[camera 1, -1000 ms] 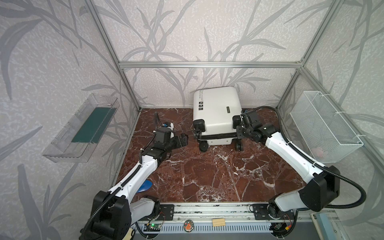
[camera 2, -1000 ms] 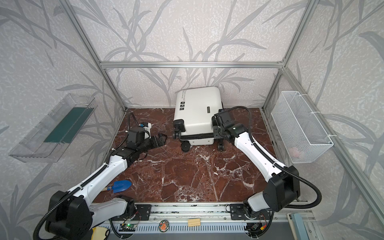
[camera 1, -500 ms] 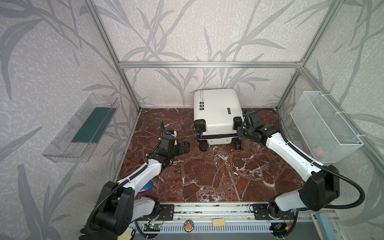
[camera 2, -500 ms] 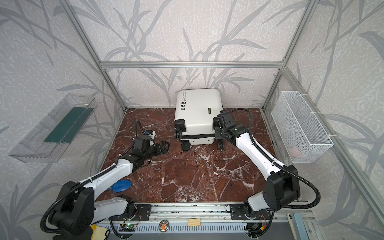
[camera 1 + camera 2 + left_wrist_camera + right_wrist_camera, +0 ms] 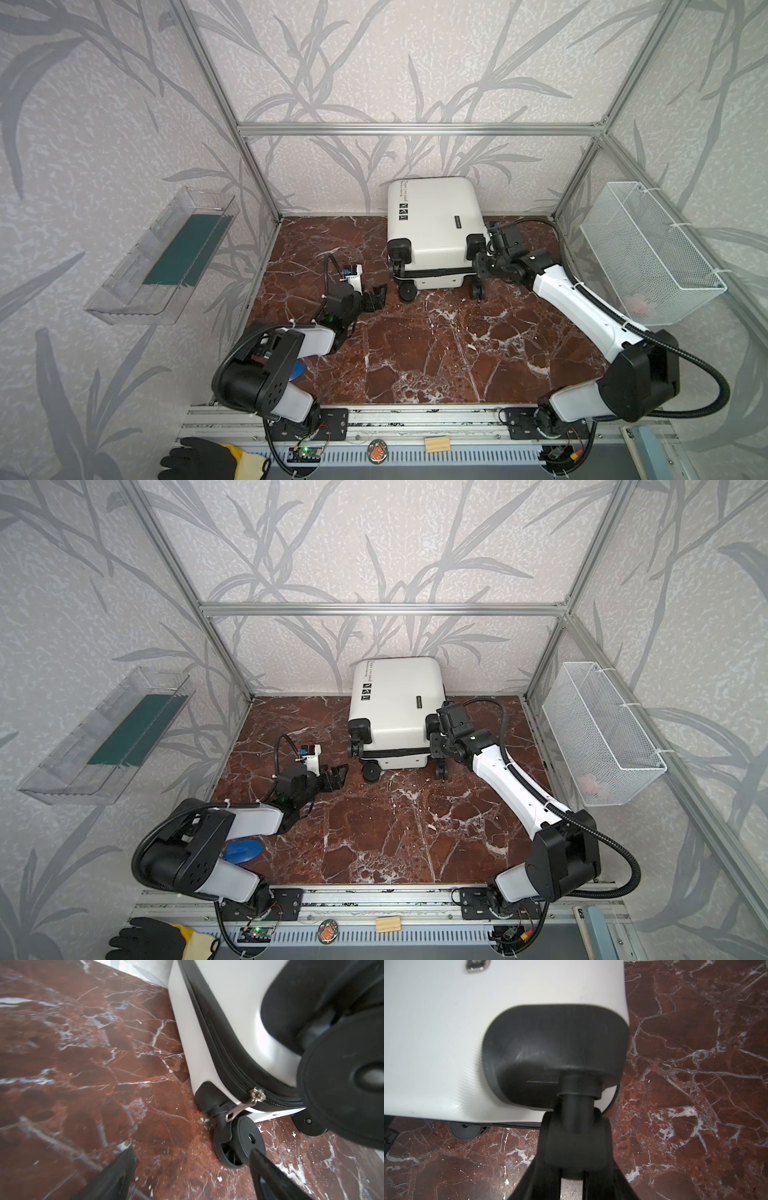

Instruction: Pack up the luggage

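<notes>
Fingers point(image 5: 117, 1171) of left gripper point(image 5: 376, 296) apart, empty, narrowing slightly; arm has dropped low, facing zipper pull point(image 5: 239, 1108); right gripper point(image 5: 575, 1153) stays clamped on caster point(image 5: 578, 1103); luggage point(image 5: 432, 224) closed, flat at rear of marble floor point(image 5: 415, 353); zipping likely next.

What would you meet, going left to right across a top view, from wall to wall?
Clear tray → left gripper → luggage → wire basket.
</notes>
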Action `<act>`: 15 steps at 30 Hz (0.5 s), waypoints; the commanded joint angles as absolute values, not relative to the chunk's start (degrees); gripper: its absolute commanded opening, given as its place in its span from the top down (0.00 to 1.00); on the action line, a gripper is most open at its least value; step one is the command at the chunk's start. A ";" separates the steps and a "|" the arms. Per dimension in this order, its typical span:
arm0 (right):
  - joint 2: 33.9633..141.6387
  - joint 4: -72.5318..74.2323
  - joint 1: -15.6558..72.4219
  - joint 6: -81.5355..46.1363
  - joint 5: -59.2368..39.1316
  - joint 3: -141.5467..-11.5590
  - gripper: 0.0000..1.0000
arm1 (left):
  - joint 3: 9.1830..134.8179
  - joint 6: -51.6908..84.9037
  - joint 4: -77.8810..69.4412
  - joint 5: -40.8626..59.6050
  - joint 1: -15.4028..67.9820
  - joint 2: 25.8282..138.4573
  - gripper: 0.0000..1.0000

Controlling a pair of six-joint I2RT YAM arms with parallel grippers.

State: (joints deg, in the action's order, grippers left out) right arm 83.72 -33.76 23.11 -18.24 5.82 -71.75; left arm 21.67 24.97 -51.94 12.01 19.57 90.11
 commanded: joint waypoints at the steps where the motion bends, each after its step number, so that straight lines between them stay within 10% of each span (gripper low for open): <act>1: 82.99 -29.45 23.29 -17.98 3.42 -73.62 1.00 | 19.53 24.22 -75.39 13.90 20.20 97.19 0.15; 15: 83.73 -31.19 22.69 -18.20 3.08 -75.67 1.00 | 23.19 15.76 -81.03 10.51 23.99 104.41 0.25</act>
